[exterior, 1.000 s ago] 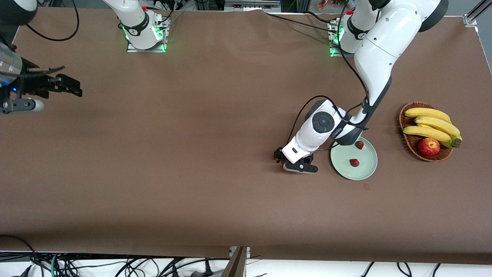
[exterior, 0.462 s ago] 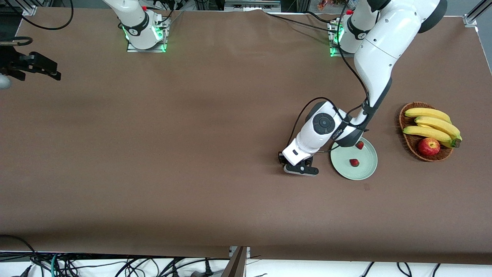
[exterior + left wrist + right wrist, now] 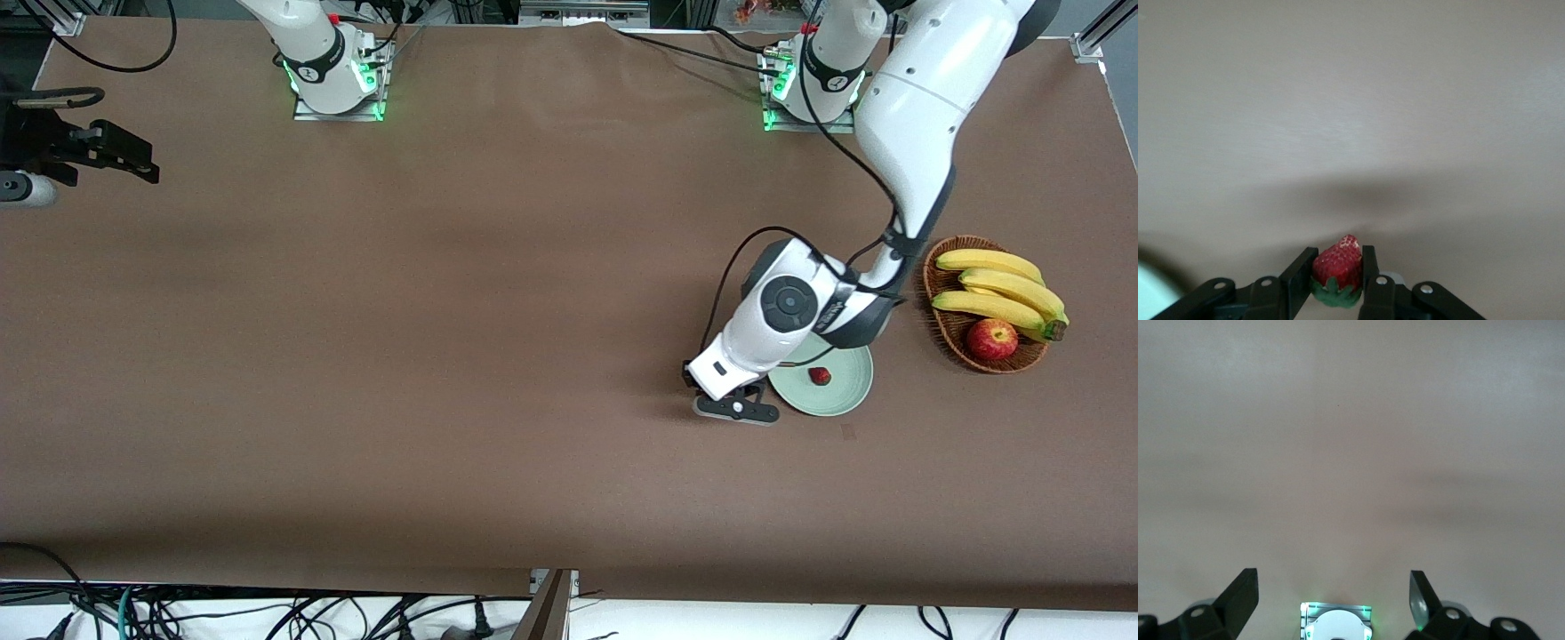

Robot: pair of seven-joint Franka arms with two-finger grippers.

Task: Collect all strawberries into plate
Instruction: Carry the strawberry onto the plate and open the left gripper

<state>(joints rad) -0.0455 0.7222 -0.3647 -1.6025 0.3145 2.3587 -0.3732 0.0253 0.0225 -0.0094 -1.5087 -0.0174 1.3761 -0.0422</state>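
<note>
Left claw (image 3: 1337,280) grips a strawberry (image 3: 1337,265) above the brown table (image 3: 444,311).

The left pincer (image 3: 731,397) hung low over the worktop (image 3: 444,356), just beside the plate (image 3: 840,398), a strawberry (image 3: 1337,264) between its fingers. A second strawberry (image 3: 819,376) lay on the plate. The basket (image 3: 956,331) stood past the plate, toward the left arm's end. The right pincer (image 3: 98,153) waited over the worktop's right-arm end.

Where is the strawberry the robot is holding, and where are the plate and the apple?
strawberry (image 3: 1337,261), left wrist view, on its red body between the fingers.
plate (image 3: 845,396), front view, on its bare green surface near the rim.
apple (image 3: 992,339), front view, on its red middle.
</note>
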